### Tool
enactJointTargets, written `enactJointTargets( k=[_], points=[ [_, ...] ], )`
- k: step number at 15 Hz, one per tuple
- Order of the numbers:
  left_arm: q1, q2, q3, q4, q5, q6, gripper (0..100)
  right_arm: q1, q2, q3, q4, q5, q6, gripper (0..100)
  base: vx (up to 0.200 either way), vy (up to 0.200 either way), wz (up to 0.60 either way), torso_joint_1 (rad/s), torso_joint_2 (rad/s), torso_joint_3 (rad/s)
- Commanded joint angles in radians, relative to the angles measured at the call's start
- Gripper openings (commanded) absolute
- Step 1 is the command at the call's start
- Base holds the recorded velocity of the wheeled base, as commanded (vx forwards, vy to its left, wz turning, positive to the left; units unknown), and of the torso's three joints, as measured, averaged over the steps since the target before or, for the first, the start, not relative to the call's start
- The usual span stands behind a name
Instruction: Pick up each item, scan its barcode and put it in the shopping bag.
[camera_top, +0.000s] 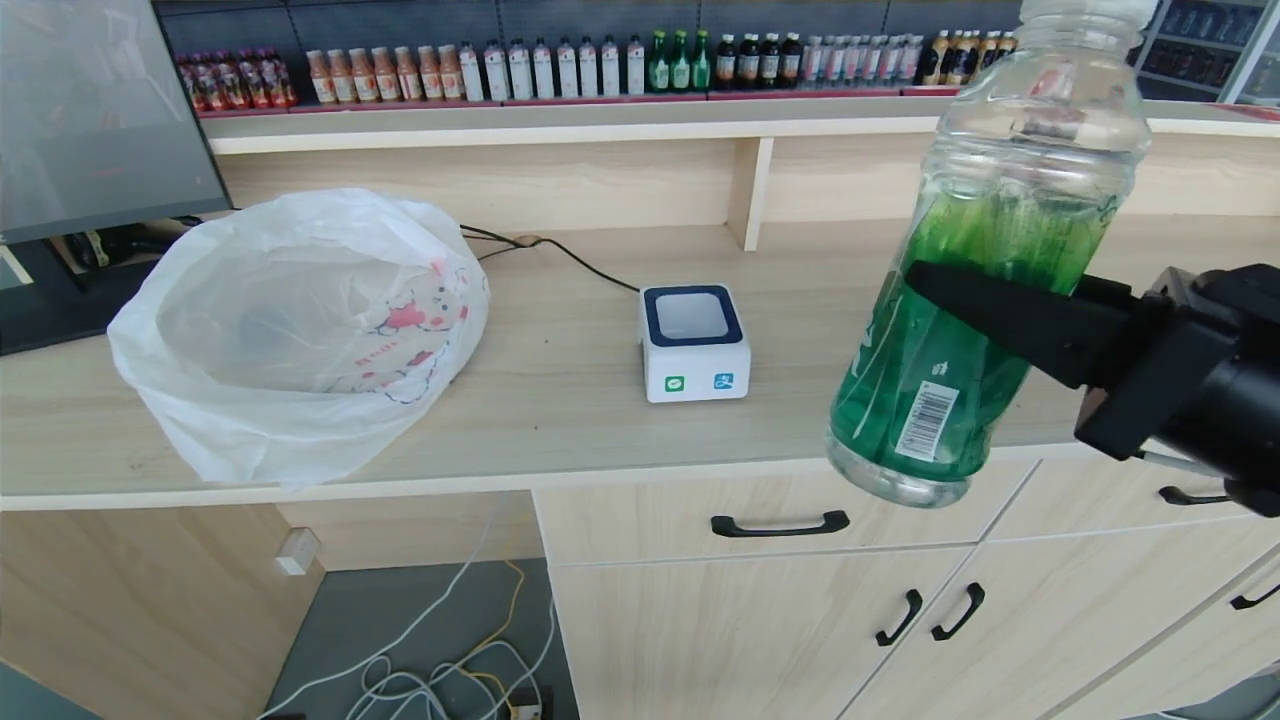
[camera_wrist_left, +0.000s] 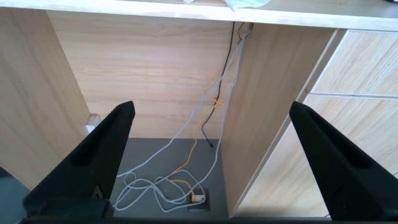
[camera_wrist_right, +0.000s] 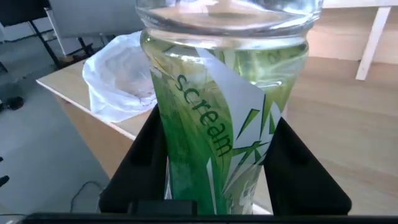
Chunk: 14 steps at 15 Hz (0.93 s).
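Your right gripper (camera_top: 960, 300) is clamped on the bottle (camera_top: 1010, 200). In the head view 1 black finger (camera_top: 1000, 315) lies across the green label at about mid-height, and the other finger is hidden behind the bottle. The right wrist view has the 2 fingers (camera_wrist_right: 146, 162), 1 on each side of the bottle (camera_wrist_right: 217, 93), pressed onto the label. The bottle's base drops off the edge of that picture, and in the head view the cap is cut off at the top.

The bottle is tilted in the air, out in front of the counter (camera_top: 560, 400) edge. Its barcode (camera_top: 925, 420) is below the finger near the base, facing the head camera.

Your left gripper (camera_wrist_left: 211, 155) has its fingers spread wide with nothing between them. It's raised above counter height, facing the open bay under the counter where cables (camera_wrist_left: 161, 186) lie on the floor.

The scanner (camera_top: 694, 342) sits on the counter with its window up, to the left of the bottle and well apart from it. Further left is the shopping bag (camera_top: 300, 330), with its mouth open. You can't really tell what's inside through the plastic.
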<state>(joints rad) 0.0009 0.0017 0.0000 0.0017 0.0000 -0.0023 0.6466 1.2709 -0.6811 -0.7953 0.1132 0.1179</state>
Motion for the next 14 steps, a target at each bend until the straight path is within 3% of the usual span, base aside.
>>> enactJointTargets(
  k=[1,6,12,14],
  points=[
    [0.001,0.000,0.000,0.000,0.000,-0.001,100,0.002,0.024,0.005,-0.002,0.043,0.068,0,0.000,0.000,0.00,0.000,0.00,0.000],
    [0.001,0.000,0.000,0.000,0.000,0.001,100,0.002,0.065,-0.069,-0.061,0.164,0.295,0,0.000,0.000,0.00,0.000,0.00,0.000],
    [0.001,0.000,0.000,0.000,0.000,-0.001,100,0.010,0.199,-0.029,-0.369,0.166,0.436,0,0.000,0.000,0.00,0.000,0.00,0.000],
    [0.001,0.000,0.000,0.000,0.000,-0.001,100,0.039,0.196,0.018,-0.400,0.166,0.447,0,0.000,0.000,0.00,0.000,0.00,0.000]
  ],
)
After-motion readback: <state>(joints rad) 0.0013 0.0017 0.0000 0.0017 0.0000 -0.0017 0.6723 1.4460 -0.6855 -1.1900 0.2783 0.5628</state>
